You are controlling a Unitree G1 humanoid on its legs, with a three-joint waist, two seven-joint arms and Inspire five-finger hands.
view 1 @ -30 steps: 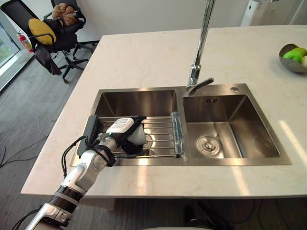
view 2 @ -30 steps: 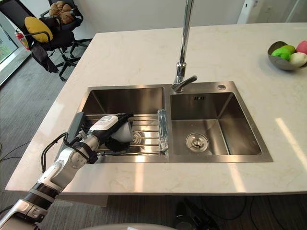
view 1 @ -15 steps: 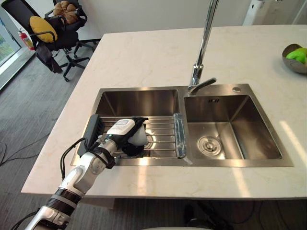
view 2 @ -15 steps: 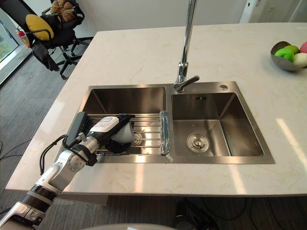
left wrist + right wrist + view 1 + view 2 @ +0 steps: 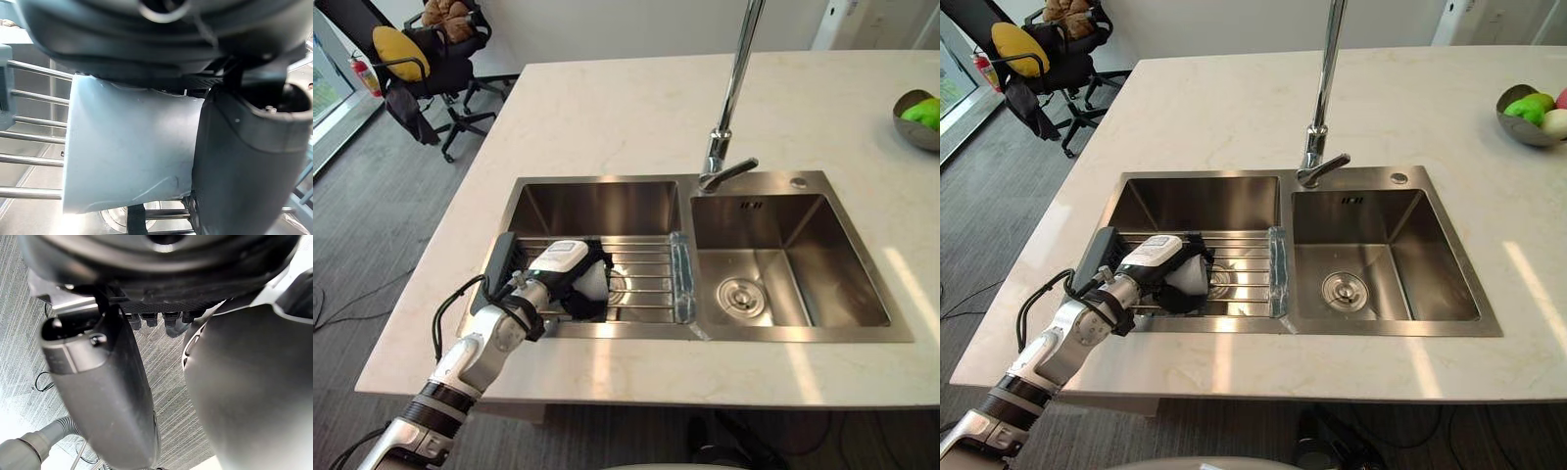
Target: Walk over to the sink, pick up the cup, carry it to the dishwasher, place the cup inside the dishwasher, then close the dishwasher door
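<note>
One pale cup (image 5: 127, 152), probably light, stiff and a little slippery, is enclosed by the left hand (image 5: 558, 264), closed round its side wall, a sensible hold, with the sink rack (image 5: 646, 279) just under it.

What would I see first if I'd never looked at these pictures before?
The robot's left hand, curled round a white cup at the wire rack in the left basin of the sink. Next, the tall shiny tap rising behind it, and a bowl of green fruit at the far right of the counter.
</note>
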